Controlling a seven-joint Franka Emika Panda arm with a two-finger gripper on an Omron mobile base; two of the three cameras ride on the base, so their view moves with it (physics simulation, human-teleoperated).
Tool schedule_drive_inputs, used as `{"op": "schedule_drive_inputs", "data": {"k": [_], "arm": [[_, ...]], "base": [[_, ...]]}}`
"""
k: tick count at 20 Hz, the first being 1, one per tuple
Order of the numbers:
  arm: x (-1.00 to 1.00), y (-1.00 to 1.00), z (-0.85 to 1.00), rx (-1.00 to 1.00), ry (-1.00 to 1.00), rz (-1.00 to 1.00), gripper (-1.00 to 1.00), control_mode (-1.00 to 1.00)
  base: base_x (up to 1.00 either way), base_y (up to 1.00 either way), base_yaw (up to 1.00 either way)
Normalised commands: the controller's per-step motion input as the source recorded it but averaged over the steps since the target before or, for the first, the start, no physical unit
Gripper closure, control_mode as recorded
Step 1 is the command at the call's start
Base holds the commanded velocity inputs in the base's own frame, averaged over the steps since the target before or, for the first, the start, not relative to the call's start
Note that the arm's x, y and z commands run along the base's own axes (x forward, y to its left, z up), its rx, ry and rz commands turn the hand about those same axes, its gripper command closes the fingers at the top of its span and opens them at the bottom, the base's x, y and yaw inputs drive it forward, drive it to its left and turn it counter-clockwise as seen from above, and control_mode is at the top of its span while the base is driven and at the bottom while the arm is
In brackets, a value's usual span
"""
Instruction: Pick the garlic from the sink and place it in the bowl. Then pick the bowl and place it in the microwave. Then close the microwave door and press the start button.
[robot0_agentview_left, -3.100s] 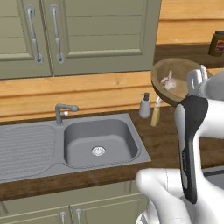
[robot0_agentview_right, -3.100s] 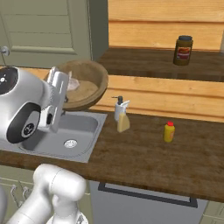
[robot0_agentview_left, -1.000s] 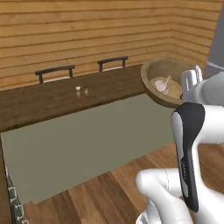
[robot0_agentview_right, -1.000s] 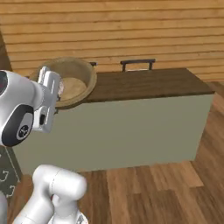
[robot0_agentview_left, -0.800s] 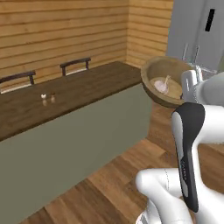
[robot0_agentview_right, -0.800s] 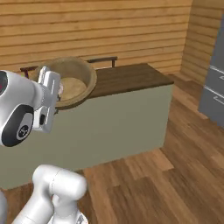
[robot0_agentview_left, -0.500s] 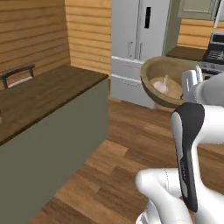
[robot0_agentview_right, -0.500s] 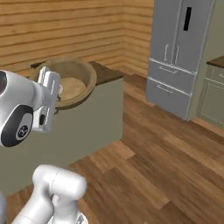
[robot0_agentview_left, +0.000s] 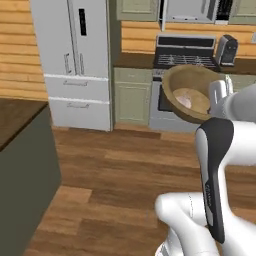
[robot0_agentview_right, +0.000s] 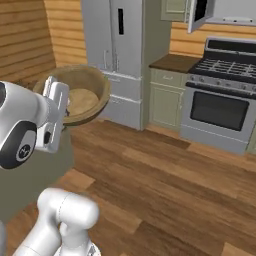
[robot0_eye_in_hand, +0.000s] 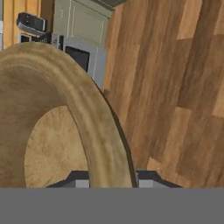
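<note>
My gripper (robot0_agentview_left: 220, 94) is shut on the rim of the brown wooden bowl (robot0_agentview_left: 186, 90) and holds it up at chest height. The garlic (robot0_agentview_left: 183, 99), a small pale bulb, lies inside the bowl. From the right base view, the bowl (robot0_agentview_right: 84, 96) tilts beside the gripper (robot0_agentview_right: 56, 107). In the hand view, the bowl's rim (robot0_eye_in_hand: 101, 129) runs between the fingertips of the gripper (robot0_eye_in_hand: 111, 180). The microwave (robot0_agentview_left: 189, 10) hangs above the stove. The microwave door (robot0_agentview_right: 199, 15) stands swung open. The sink is out of view.
A grey fridge (robot0_agentview_left: 75, 60) stands at the left, next to a stove with an oven (robot0_agentview_right: 220, 112) and green cabinets (robot0_agentview_left: 132, 95). A tall dark appliance (robot0_agentview_left: 226, 50) sits on the counter. A dark island counter (robot0_agentview_left: 20, 165) is near the left. Wooden floor (robot0_agentview_right: 165, 175) lies open ahead.
The whole picture has swung round with the base, from the sink past the island to the fridge and stove. The bowl with the garlic stays in my gripper.
</note>
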Motion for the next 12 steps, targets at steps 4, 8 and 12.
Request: {"op": "schedule_drive_inputs", "data": {"k": [4, 8, 12], "arm": [[0.0, 0.0, 0.0, 0.0, 0.0, 0.0, 1.0, 1.0], [0.0, 0.0, 0.0, 0.0, 0.0, 0.0, 1.0, 1.0], [0.0, 0.0, 0.0, 0.0, 0.0, 0.0, 1.0, 1.0]], "base": [[0.97, -0.25, -0.46], [1.0, -0.27, -0.39], [1.0, -0.26, -0.34]]}}
